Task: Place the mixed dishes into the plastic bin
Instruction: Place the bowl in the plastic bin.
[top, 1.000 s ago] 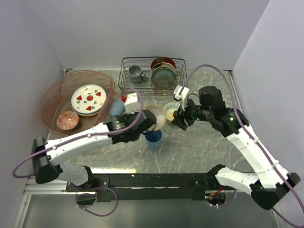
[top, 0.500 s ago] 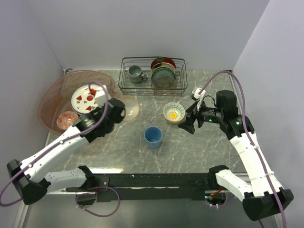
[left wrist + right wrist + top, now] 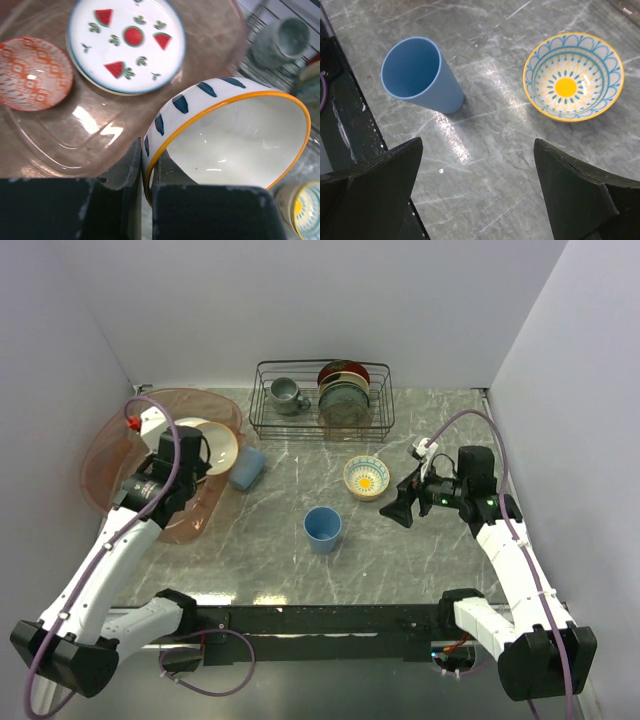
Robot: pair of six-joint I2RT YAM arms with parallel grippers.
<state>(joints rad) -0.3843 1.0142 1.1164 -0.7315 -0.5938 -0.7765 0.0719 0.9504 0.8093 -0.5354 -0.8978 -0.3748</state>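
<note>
My left gripper (image 3: 199, 454) is shut on the rim of a cream bowl (image 3: 217, 444) with an orange edge and blue marks (image 3: 235, 140), and holds it tilted over the pinkish plastic bin (image 3: 105, 440). In the left wrist view the bin (image 3: 75, 145) holds the white plate with red marks (image 3: 126, 42) and the red-patterned bowl (image 3: 32, 72). One light-blue cup (image 3: 247, 467) lies on its side by the bin's right rim. Another (image 3: 323, 530) stands upright mid-table. A yellow-and-blue patterned bowl (image 3: 366, 477) sits near it. My right gripper (image 3: 400, 506) is open and empty, just right of that bowl.
The black wire rack (image 3: 320, 425) stands at the back with a grey mug (image 3: 287, 393) and upright plates (image 3: 343, 390). The right wrist view shows the upright cup (image 3: 420, 75), the patterned bowl (image 3: 572, 75) and the table's dark front edge (image 3: 345, 125).
My left arm has swung left with the cream bowl, from mid-table to over the bin. My right arm has drawn back to the right, away from the patterned bowl.
</note>
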